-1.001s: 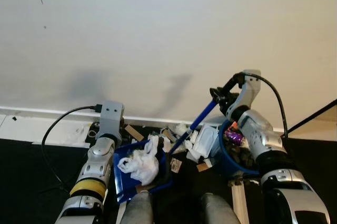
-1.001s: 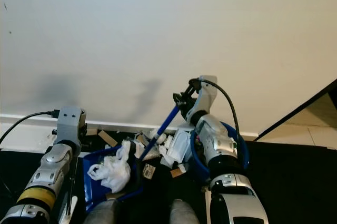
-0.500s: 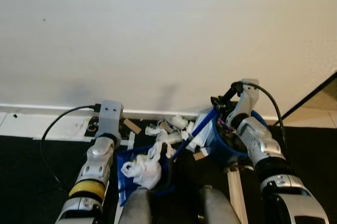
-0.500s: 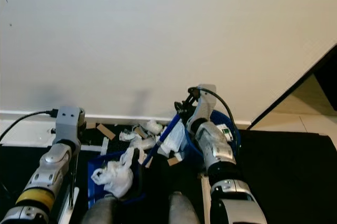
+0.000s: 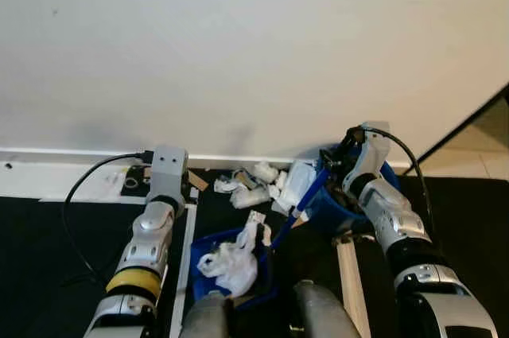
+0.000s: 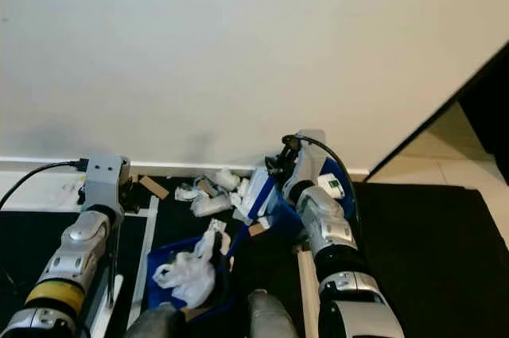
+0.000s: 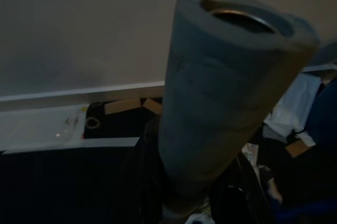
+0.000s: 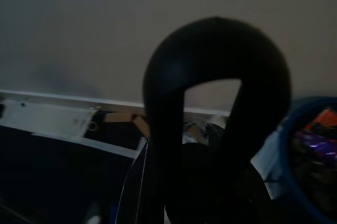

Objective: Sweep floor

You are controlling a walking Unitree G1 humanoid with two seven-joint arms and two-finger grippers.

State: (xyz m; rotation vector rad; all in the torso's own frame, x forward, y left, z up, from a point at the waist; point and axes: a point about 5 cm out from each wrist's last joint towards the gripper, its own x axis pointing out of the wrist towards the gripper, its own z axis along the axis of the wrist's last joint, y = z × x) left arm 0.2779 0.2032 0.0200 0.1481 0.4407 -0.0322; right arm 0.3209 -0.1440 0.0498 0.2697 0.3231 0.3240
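Scraps of paper and cardboard (image 5: 253,189) lie on the dark floor (image 5: 48,242) against the foot of the white wall (image 5: 238,44), between the two arms and just beyond a blue dustpan (image 5: 238,262) that already holds a crumpled white bag (image 5: 227,262). The right gripper (image 5: 343,157) holds the top of a blue-handled brush (image 5: 306,199), whose shaft slants down and toward the robot's left, its lower end at the dustpan's mouth; I cannot tell how tightly the fingers close. A blue bucket (image 5: 338,215) of rubbish sits beside that arm. The left gripper (image 7: 174,197) is wrapped round a grey padded handle (image 7: 221,92), probably the dustpan's. The loose scraps lie wall-side of the pan, so the brush must pull them toward the robot.
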